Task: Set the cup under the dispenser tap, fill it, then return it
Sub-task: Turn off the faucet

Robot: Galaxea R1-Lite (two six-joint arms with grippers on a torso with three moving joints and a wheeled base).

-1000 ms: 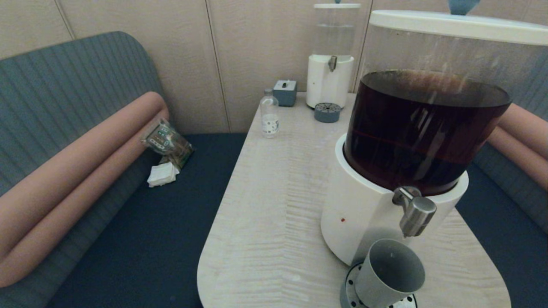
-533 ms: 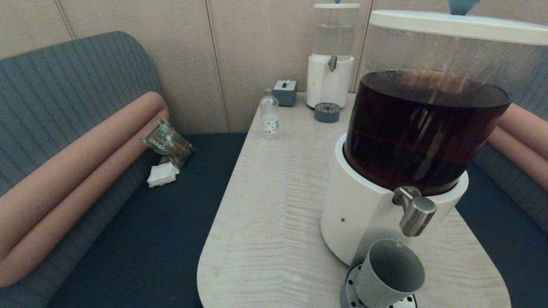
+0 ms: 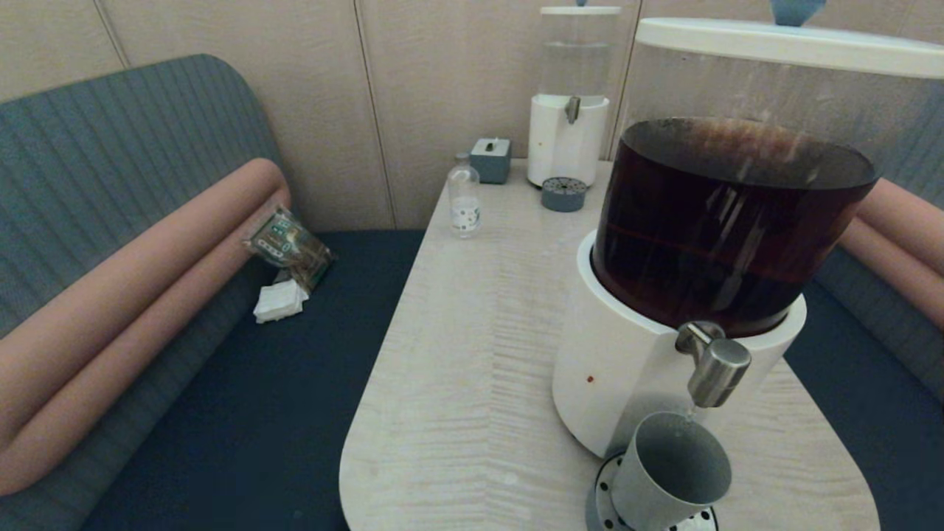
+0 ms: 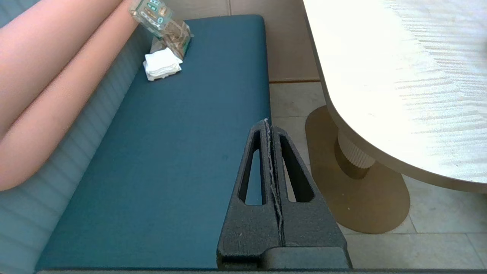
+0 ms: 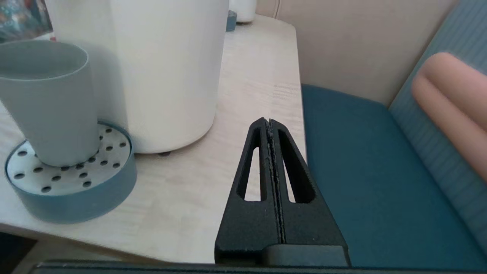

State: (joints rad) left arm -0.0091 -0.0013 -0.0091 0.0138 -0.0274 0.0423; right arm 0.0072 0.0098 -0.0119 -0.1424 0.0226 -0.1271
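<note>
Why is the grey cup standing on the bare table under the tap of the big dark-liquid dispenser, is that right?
Not quite. The cup does stand under the dispenser tap of the big dark-liquid dispenser, but not on the bare table: it sits on a round perforated drip tray. The right wrist view shows this best.

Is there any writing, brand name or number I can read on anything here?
None can be read.
Small bottle: white label, print too small to read.
Packet on the bench: printed, too blurred to read.
Big dispenser, cup: no writing shows.
</note>
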